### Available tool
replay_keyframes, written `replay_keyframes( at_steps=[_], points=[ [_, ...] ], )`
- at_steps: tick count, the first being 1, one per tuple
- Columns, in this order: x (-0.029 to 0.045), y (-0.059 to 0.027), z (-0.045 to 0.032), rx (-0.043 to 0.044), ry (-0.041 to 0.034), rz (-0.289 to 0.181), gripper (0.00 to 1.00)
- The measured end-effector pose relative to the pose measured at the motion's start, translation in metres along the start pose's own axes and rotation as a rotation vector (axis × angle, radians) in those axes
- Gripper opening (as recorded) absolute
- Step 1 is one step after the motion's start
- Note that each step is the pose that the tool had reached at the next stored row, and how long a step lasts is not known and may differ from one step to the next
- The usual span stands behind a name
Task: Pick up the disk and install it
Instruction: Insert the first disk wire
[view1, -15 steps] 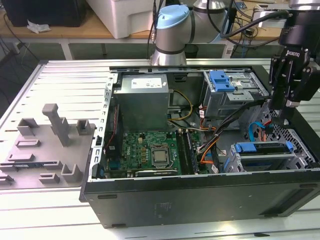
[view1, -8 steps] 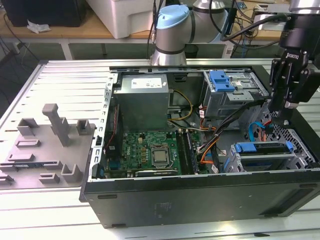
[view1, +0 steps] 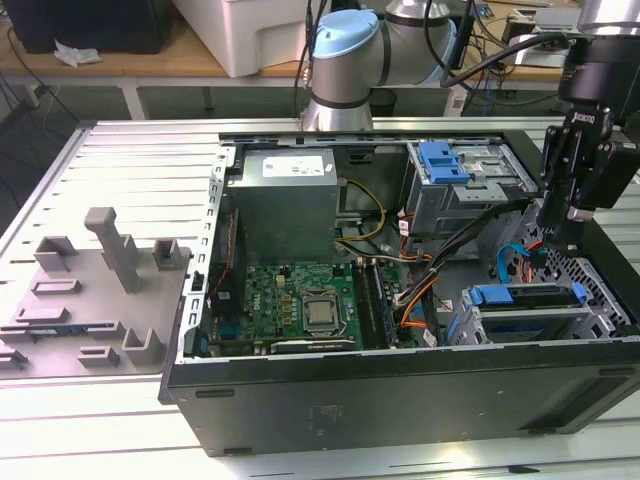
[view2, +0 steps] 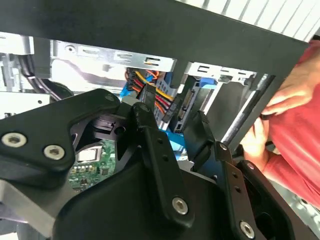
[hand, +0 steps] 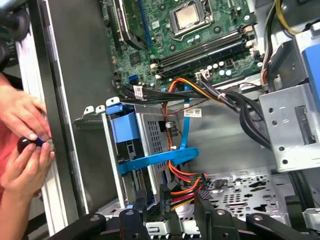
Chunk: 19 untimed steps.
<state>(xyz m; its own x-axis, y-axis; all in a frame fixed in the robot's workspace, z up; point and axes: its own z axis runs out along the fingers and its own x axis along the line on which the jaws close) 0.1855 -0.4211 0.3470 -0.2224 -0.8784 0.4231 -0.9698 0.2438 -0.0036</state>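
The disk (view1: 520, 298), silver with a blue carrier bracket, sits in the lower drive bay at the case's front corner on the exterior view's right. In the first wrist view the disk (hand: 150, 135) shows edge-on in that bay, with its blue bracket beside it. My gripper (view1: 560, 238) hangs just above and behind the bay, over the case's perforated wall. It is open, with nothing between its black fingers (hand: 201, 207). In the second wrist view the gripper (view2: 170, 119) points toward the cables and connectors at the drive's end.
A blue flat cable (hand: 165, 159) and orange-red wires (hand: 182, 187) run right in front of the fingers. A silver cage with a blue clip (view1: 445, 160), the grey power supply (view1: 285, 200) and the motherboard (view1: 300, 300) lie in the case. A person's hands (hand: 22, 135) work at the case edge.
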Motion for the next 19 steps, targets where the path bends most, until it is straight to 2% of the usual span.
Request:
replay_keyframes(
  at_steps=[3,4,10,12,14,16,19],
  points=[
    [-0.0021,0.0003,0.0012,0.0036,0.0315,0.002,0.51],
    [-0.0035,0.0005,0.0020,0.0046,0.0361,0.002,0.51],
    [-0.0113,0.0026,0.0015,0.0051,0.0385,0.002,0.51],
    [-0.0116,0.0027,0.0019,0.0058,0.0413,0.003,0.51],
    [-0.0119,0.0027,0.0024,0.0067,0.0454,0.003,0.51],
    [-0.0122,0.0027,0.0030,0.0081,0.0539,0.004,0.51],
    [-0.0122,0.0026,0.0032,0.0091,0.0602,0.004,0.51]
  ],
)
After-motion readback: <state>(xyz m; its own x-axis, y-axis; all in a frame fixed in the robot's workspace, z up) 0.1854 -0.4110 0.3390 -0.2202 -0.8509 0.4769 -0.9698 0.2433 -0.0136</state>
